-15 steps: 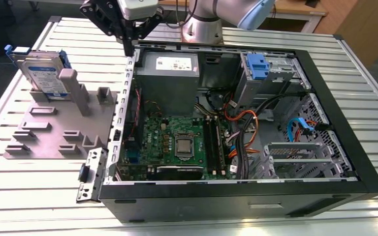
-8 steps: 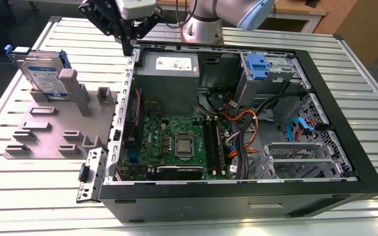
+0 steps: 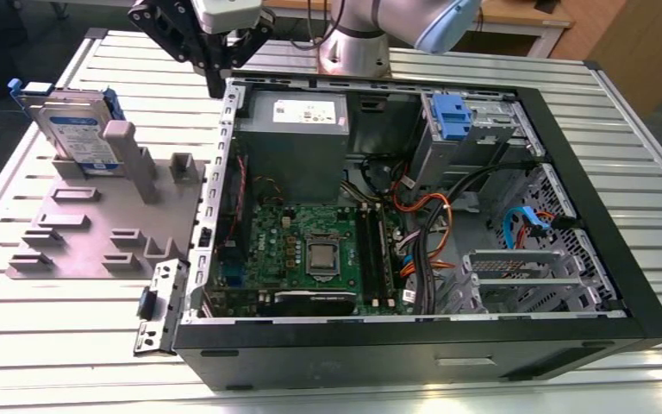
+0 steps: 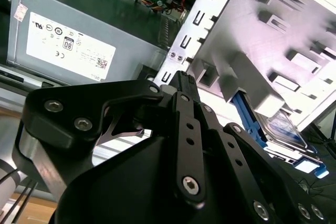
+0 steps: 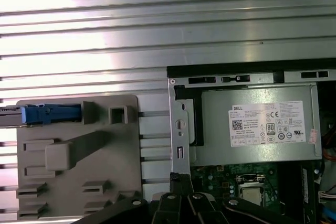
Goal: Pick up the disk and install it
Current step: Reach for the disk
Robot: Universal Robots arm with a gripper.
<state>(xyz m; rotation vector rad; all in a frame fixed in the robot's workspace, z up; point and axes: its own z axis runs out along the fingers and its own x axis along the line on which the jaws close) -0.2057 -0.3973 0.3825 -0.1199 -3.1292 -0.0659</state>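
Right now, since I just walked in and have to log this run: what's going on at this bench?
A single robot arm is working beside an open computer case. Its gripper hangs shut and empty near the case corner on the side of the grey holder. The disk stands upright in that holder at the exterior view's left, apart from the gripper. It is not yet picked up or installed.

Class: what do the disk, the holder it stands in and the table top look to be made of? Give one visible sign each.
Disk: likely metal, silvery body under a printed label; blue rails look plastic. Holder: probably plastic, matte grey, moulded blocks. Table top: seemingly aluminium, pale sheen, ribbed slats.
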